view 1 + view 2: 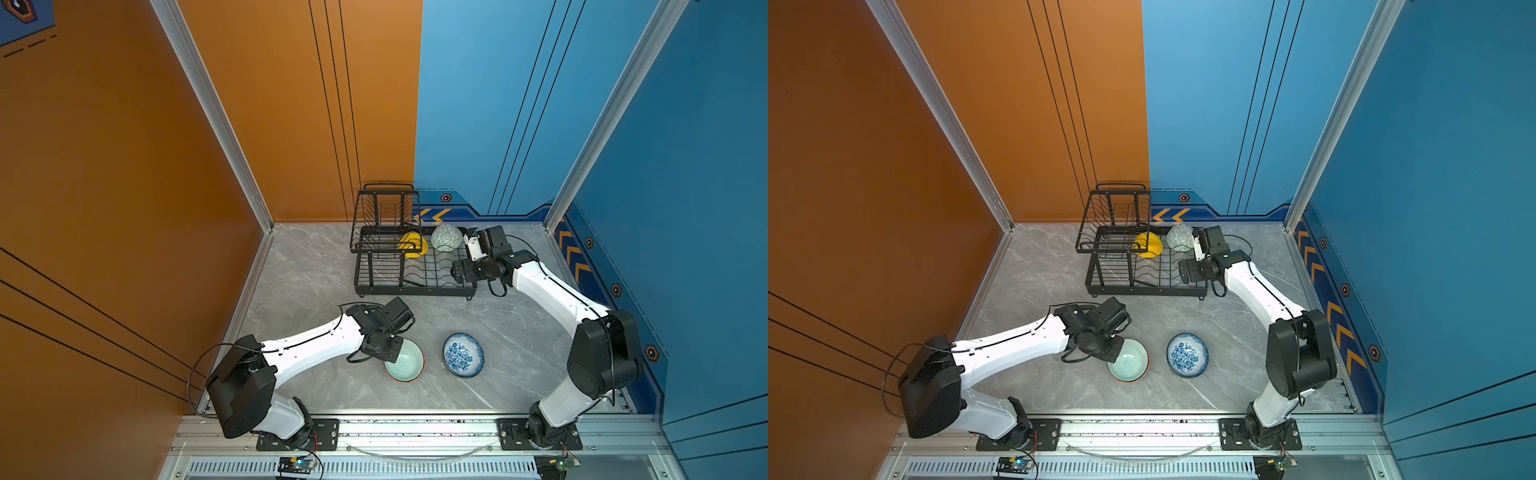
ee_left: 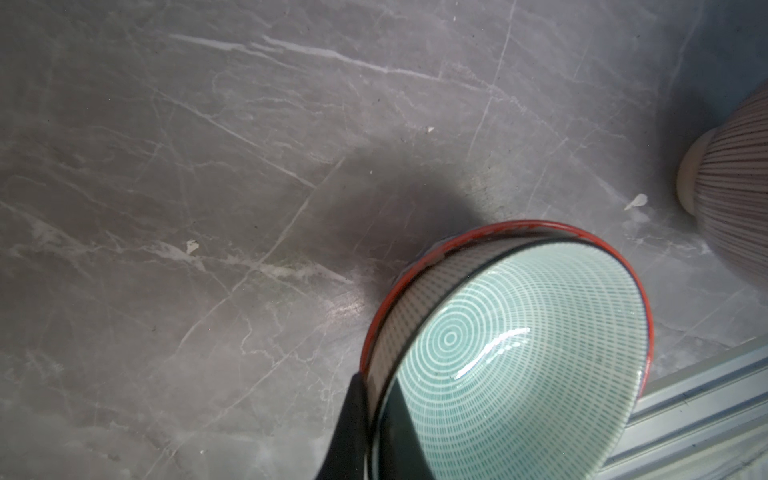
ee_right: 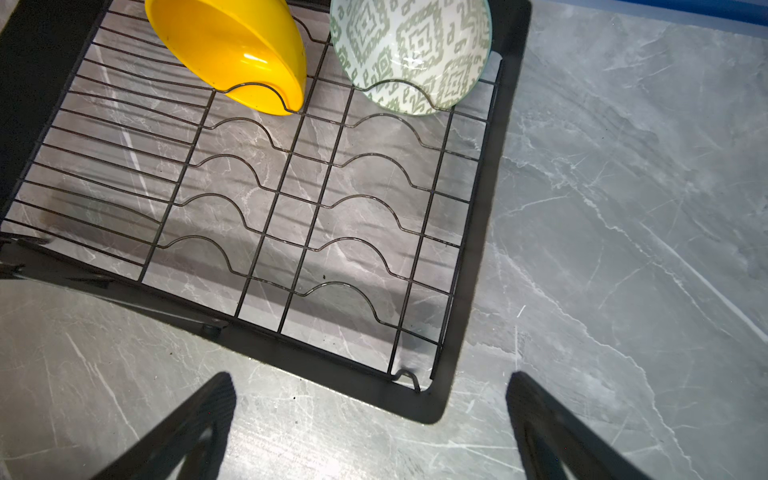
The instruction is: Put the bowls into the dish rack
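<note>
The pale mint ringed bowl (image 1: 405, 362) sits nested inside an orange-rimmed bowl (image 2: 419, 262), with the grey marbled surface (image 1: 316, 270) around them, in front of the dish rack (image 1: 415, 289) and well apart from it. The left end effector (image 2: 374, 386) is clenched on the mint bowl only: in the left wrist view one dark finger (image 2: 353, 415) lies against the mint bowl's outer wall and the other sits inside it, pinching only its rim between them. Whether the stack is lifted off the surface cannot be told. Just beside it stands a blue-and-white floral bowl (image 1: 462, 354), upright and untouched; the left wrist view also catches the foot and striped outer wall of this same bowl (image 2: 731, 174) at its edge. In the rack's lower tray, a plain yellow bowl (image 3: 232, 50) and a grey-green geometric bowl (image 3: 415, 50) stand on edge side by side in the farthest slots, the yellow one partly under the raised basket tier. The right end effector (image 3: 370, 374) hangs released, jaws wide apart and holding nothing, above the rack's near corner.
</note>
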Controlling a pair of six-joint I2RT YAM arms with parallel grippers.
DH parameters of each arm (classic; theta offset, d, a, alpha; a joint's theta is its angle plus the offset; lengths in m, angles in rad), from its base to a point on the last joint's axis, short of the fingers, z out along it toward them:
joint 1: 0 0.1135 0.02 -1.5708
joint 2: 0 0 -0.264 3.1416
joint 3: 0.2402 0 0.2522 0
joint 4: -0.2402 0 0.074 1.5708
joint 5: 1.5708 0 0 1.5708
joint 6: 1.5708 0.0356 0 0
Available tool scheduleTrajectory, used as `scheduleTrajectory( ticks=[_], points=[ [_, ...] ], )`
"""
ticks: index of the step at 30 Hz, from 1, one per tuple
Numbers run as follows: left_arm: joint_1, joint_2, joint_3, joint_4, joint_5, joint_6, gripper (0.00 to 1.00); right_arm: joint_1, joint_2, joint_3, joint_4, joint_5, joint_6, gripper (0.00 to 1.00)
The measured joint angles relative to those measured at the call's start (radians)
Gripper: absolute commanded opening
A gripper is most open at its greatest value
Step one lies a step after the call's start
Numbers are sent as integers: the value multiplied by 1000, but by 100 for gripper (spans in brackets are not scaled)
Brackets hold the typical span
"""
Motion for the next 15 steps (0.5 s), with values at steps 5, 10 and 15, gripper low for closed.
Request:
scheduleTrajectory(
  ticks=[5, 10, 15],
  points=[
    [0, -26, 37, -31, -7, 15, 0, 0, -2, -3, 0, 0, 0, 100],
    [0, -62, 60, -37, -10, 19, 0, 0, -4, -3, 0, 0, 0, 100],
    [0, -75, 68, -47, -25, 19, 0, 0, -6, -3, 0, 0, 0, 100]
  ],
)
